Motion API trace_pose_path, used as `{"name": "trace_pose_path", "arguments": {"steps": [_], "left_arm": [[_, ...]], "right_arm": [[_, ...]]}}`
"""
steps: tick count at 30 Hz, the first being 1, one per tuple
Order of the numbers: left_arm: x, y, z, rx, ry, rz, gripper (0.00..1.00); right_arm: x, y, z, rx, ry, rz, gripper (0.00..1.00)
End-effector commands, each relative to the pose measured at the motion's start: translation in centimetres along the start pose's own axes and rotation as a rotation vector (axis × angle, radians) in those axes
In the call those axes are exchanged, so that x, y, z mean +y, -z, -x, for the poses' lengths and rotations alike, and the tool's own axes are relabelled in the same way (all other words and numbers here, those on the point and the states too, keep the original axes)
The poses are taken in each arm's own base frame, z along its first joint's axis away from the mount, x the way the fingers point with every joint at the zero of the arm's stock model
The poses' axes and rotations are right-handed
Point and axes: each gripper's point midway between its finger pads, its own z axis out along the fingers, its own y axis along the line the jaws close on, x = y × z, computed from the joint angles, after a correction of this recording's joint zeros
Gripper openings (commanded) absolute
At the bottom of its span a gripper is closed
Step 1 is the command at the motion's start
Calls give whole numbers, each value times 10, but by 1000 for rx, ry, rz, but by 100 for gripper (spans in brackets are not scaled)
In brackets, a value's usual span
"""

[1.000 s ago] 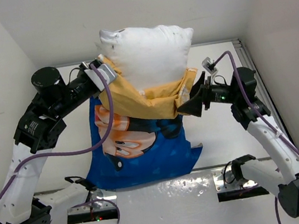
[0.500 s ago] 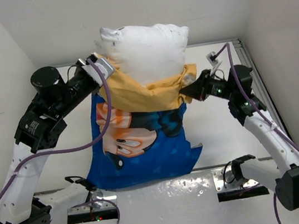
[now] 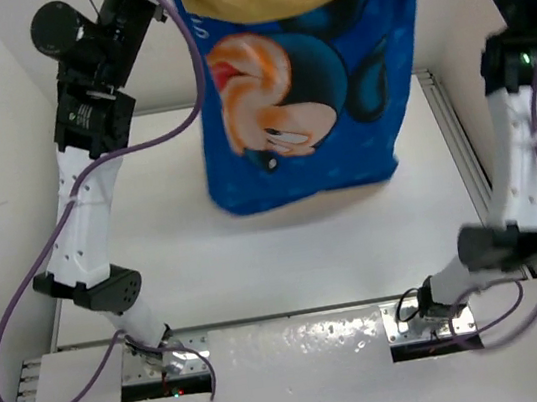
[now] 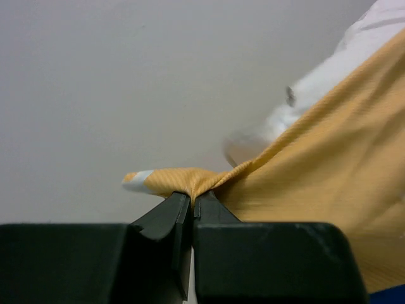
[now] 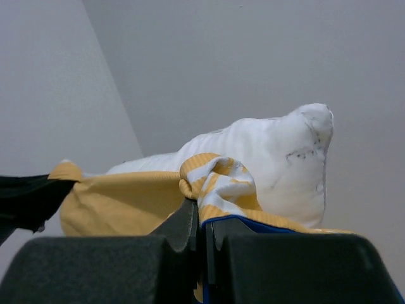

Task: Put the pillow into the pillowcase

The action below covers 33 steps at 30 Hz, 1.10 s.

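left gripper [image 4: 192,201]: jaws pinch pillowcase [image 3: 305,105] left orange rim | right gripper [image 5: 202,214]: jaws pinch right rim | pillow [image 5: 266,164]: top protrudes | pillowcase hangs above table [image 3: 186,259]

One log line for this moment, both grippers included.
left gripper: shut on pillowcase rim | right gripper: shut on opposite rim | pillow: top sticking out of opening | pillowcase: hanging between arms

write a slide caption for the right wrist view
Right gripper pinching the pillowcase rim, pillow bulging out above.
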Motion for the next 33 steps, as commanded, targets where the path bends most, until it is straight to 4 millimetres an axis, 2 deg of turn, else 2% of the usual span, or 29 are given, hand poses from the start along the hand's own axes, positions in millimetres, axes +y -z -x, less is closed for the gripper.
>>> {"name": "trace_pose_path", "arguments": {"steps": [1, 2, 3, 4, 6, 7, 8, 9, 10, 11, 12, 13, 15, 17, 18, 19, 20, 21, 22, 24, 25, 26, 27, 28, 29, 30, 31, 32, 33], "left_arm": [[132, 97, 126, -149, -135, 365, 0], [121, 92, 104, -83, -128, 330, 0], [122, 110, 106, -64, -120, 330, 0], [91, 96, 52, 40, -84, 259, 0], [62, 96, 14, 128, -64, 168, 0], [44, 92, -8, 182, -47, 103, 0], [45, 88, -9, 186, -43, 106, 0], [71, 77, 5, 163, -52, 196, 0], [92, 72, 16, 138, -60, 262, 0], [114, 71, 37, 80, -60, 329, 0], [143, 74, 75, -33, -95, 418, 0], [153, 79, 90, -82, -125, 449, 0], [155, 101, 122, -178, -167, 447, 0], [147, 112, 141, -216, -161, 400, 0], [132, 108, 129, -141, -125, 308, 0], [115, 100, 106, -74, -93, 235, 0], [105, 109, 99, -30, -86, 197, 0], [63, 92, 20, 134, -58, 98, 0], [49, 94, -7, 187, -65, 73, 0], [13, 95, -73, 342, -53, -2, 0], [10, 92, -90, 393, -22, -8, 0], [-3, 74, -132, 473, 7, -38, 0], [32, 65, -95, 417, 11, 38, 0], [53, 55, -93, 399, 46, 103, 0], [88, 37, -58, 263, 28, 208, 0], [114, 37, -42, 205, 3, 300, 0], [131, 39, -19, 127, -22, 364, 0], [161, 75, 53, -17, -39, 466, 0], [171, 76, 67, -157, -59, 533, 0]], "right_arm": [[82, 66, 108, -382, 279, -18, 0], [89, 67, 92, -328, 268, 18, 0], [82, 65, 78, -291, 229, 25, 0], [68, 60, 56, -233, 154, 28, 0], [37, 45, 13, -87, 55, 20, 0], [47, 36, 17, -80, 38, 53, 0], [46, 31, 19, -76, 29, 59, 0], [38, 24, 21, -72, 23, 46, 0], [71, 25, 60, -145, 94, 93, 0], [78, 29, 82, -185, 171, 81, 0], [91, 35, 99, -216, 219, 77, 0], [114, 45, 121, -268, 285, 93, 0], [136, 64, 138, -320, 391, 105, 0], [152, 83, 126, -315, 416, 117, 0], [156, 88, 122, -315, 424, 132, 0], [136, 89, 103, -271, 380, 102, 0], [121, 86, 88, -229, 328, 86, 0], [97, 79, 71, -188, 248, 56, 0], [43, 63, 34, -109, 89, -5, 0], [-4, 47, -15, 34, -73, -50, 0], [4, 33, -20, 61, -135, -7, 0], [-29, 19, -48, 133, -217, -38, 0], [-34, 9, -49, 143, -244, -42, 0], [12, -5, 4, 55, -154, 54, 0], [-5, -17, 16, -4, -143, 21, 0], [30, -14, 58, -110, -61, 86, 0], [30, -5, 81, -176, -54, 77, 0], [32, 6, 98, -231, -28, 79, 0], [73, 33, 127, -332, 53, 132, 0]]}}
